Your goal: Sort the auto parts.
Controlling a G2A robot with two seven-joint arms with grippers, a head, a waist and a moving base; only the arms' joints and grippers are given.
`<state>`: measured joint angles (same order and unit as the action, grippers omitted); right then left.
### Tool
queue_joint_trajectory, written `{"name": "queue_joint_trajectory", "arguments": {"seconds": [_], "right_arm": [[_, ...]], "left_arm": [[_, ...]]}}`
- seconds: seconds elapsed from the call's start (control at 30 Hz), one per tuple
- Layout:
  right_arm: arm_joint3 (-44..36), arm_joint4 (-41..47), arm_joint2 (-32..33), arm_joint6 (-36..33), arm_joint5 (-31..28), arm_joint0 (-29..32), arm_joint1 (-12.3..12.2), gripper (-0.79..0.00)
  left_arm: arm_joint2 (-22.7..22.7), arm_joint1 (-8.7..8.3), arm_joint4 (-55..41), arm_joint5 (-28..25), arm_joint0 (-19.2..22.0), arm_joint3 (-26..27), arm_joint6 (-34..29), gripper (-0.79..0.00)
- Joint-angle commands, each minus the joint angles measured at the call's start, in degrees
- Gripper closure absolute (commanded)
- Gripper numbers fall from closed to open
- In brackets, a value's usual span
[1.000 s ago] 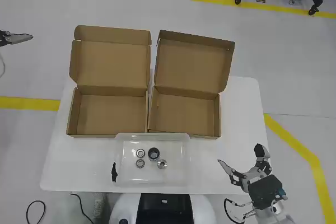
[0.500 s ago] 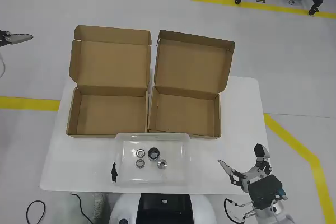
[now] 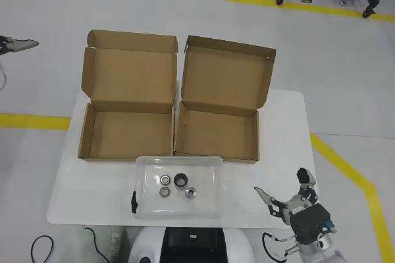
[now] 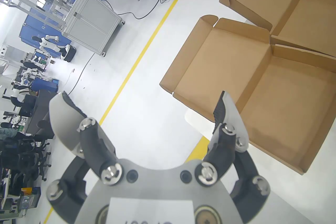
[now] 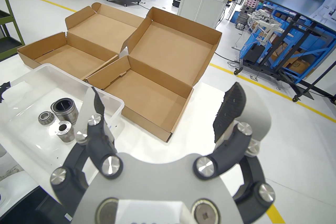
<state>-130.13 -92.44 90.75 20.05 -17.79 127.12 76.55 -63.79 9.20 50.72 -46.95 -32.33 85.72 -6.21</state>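
A clear plastic tray (image 3: 212, 197) at the table's front middle holds the auto parts: a dark cylindrical bearing (image 5: 64, 108), two small bearings and a steel bushing (image 5: 64, 131). Behind it stand two open, bare cardboard boxes, left (image 3: 125, 135) and right (image 3: 217, 135). My right gripper (image 3: 281, 184) hovers open and holds nothing over the table's front right corner, to the right of the tray and apart from it. My left gripper (image 4: 143, 101) is open with nothing in it, out over the floor left of the table, facing the boxes.
The white table (image 3: 283, 131) has bare surface to the right of the boxes. A small black piece (image 3: 133, 202) lies by the tray's left edge. Yellow floor lines (image 3: 26, 121) run past the table.
In the top view my right gripper has shifted very slightly to the left. The tray, its parts and the boxes have not moved.
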Motion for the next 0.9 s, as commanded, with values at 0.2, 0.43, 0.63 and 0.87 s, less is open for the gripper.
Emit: {"name": "queue_joint_trajectory", "arguments": {"seconds": [0.2, 0.43, 0.63, 0.87], "right_arm": [[1.2, -1.3, -4.0, -2.8, -4.7, -6.0, -0.5, -0.785], [3.6, -3.9, -9.6, -7.3, -9.8, -12.7, -0.9, -0.785], [6.3, -3.5, -13.3, -11.1, -14.6, -18.4, -1.2, -0.785], [9.8, -1.2, -16.0, -14.3, -18.4, -23.8, -1.5, -0.785]], "left_arm": [[0.0, 0.00, 0.0, 0.0, 0.0, 0.0, 0.0, -0.785], [0.0, 0.00, 0.0, 0.0, 0.0, 0.0, 0.0, -0.785], [0.0, 0.00, 0.0, 0.0, 0.0, 0.0, 0.0, -0.785], [0.0, 0.00, 0.0, 0.0, 0.0, 0.0, 0.0, -0.785]]}}
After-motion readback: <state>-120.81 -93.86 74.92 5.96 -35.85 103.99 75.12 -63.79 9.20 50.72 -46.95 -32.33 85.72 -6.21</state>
